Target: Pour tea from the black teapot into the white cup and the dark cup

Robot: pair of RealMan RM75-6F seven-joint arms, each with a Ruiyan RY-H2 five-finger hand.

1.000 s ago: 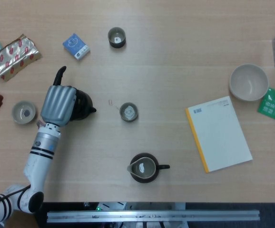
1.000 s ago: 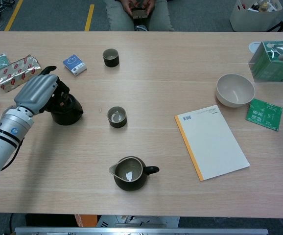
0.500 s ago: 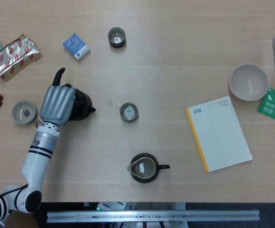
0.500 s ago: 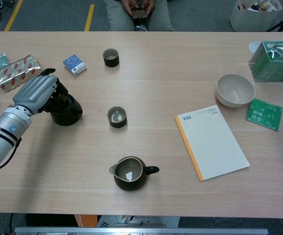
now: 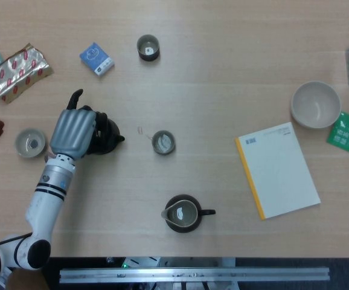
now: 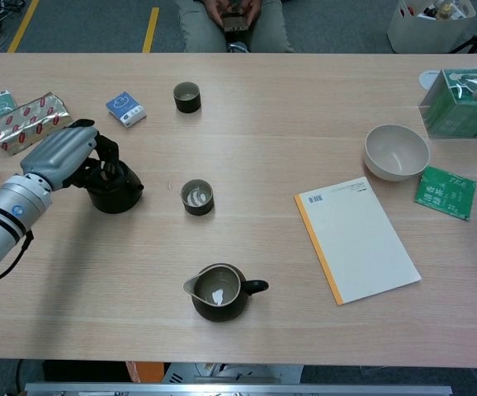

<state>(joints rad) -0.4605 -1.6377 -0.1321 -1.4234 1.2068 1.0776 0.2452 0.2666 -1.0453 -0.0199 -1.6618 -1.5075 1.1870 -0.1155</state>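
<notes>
The left hand (image 6: 61,157) has its fingers (image 6: 98,157) wrapped around the black teapot (image 6: 116,190), which sits on the counter (image 6: 247,124). Letting go seems underway; next, open the fingers further and draw the hand back.

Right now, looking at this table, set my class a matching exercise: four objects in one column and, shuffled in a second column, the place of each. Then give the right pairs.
Objects
1. black teapot
2. notebook
3. blue packet
4. pitcher

Places
A. near the front edge, in the middle
B. under the left hand
C. on the right side, below the white bowl
D. far side, left of a dark cup

Pairs: 1-B, 2-C, 3-D, 4-A
</notes>
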